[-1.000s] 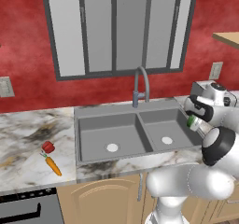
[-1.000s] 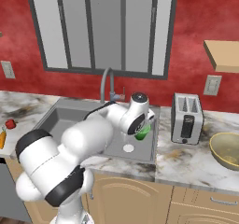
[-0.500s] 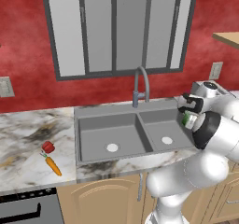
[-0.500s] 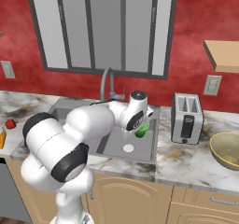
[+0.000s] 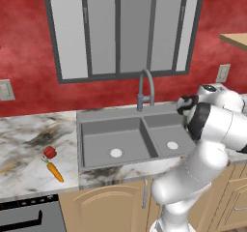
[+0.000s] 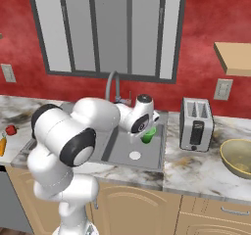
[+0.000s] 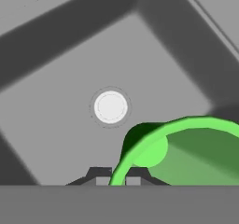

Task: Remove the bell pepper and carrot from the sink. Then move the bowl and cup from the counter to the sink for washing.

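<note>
Cup (image 6: 148, 134) moved from the counter side over the sink's (image 6: 152, 155) right basin | gripper (image 7: 114, 180) clamped on its rim | risk: one-wall grip could let it tip when released.

Beside the grey sink (image 5: 126, 144), the table (image 5: 24, 144) is white-grey marble with dark, rusty veins. A red pepper (image 5: 49, 152) and orange carrot (image 5: 55, 171) lie left of the sink. The cup (image 6: 148, 134) is bright green, the bowl (image 6: 238, 157) olive-yellow.
</note>
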Controlling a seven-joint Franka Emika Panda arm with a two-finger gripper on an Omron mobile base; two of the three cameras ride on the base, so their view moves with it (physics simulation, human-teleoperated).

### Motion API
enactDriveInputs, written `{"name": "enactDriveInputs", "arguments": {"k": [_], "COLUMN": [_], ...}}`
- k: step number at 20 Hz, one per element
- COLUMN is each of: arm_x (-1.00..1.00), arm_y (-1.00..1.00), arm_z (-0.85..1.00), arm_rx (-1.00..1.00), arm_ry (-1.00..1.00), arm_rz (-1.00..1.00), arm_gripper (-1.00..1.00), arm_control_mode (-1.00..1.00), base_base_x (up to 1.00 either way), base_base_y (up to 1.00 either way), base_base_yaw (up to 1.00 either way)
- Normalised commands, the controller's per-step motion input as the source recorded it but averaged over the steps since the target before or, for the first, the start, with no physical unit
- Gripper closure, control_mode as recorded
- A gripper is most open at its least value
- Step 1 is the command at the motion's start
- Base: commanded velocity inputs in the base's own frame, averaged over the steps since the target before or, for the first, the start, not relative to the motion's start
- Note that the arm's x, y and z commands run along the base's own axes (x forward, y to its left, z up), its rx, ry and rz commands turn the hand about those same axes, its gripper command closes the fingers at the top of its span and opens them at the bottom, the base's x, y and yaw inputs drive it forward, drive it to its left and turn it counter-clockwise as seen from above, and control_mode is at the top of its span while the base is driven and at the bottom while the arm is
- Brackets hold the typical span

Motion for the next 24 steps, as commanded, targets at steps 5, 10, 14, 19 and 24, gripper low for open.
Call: {"name": "enactDriveInputs", "arguments": {"k": [5, 10, 14, 19, 24], "arm_x": [0.29, 0.30, 0.29, 0.27, 0.28], "arm_y": [0.00, 0.03, 0.00, 0.00, 0.00], "arm_z": [-0.19, -0.21, -0.25, -0.26, -0.26], "arm_rx": [0.00, 0.00, 0.00, 0.00, 0.00], "arm_ry": [0.07, 0.02, 0.01, 0.00, 0.00], "arm_rz": [0.00, 0.00, 0.00, 0.00, 0.00], "arm_gripper": [1.00, 1.00, 1.00, 1.00, 1.00], "arm_control_mode": [-1.00, -1.00, -1.00, -1.00, -1.00], "base_base_x": [0.00, 0.00, 0.00, 0.00, 0.00], "base_base_y": [0.00, 0.00, 0.00, 0.00, 0.00], "base_base_yaw": [0.00, 0.00, 0.00, 0.00, 0.00]}}
